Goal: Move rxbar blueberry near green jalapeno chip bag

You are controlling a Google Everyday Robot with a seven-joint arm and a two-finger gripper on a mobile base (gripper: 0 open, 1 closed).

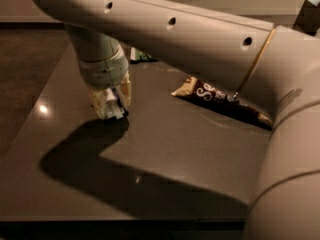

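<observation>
My gripper [111, 106] hangs from the arm over the left half of the dark table [190, 149], just above its surface. Its fingers are shut on the rxbar blueberry [119, 110], of which only a white and dark navy end shows between them. The green jalapeno chip bag [142, 56] lies farther back on the table. Only a small green sliver of it shows, behind the wrist and under the arm.
A brown and cream chip bag [215, 96] lies right of the gripper, partly under the arm. The big arm link [200, 39] spans the top of the view and hides the back of the table. The table's front edge runs along the bottom.
</observation>
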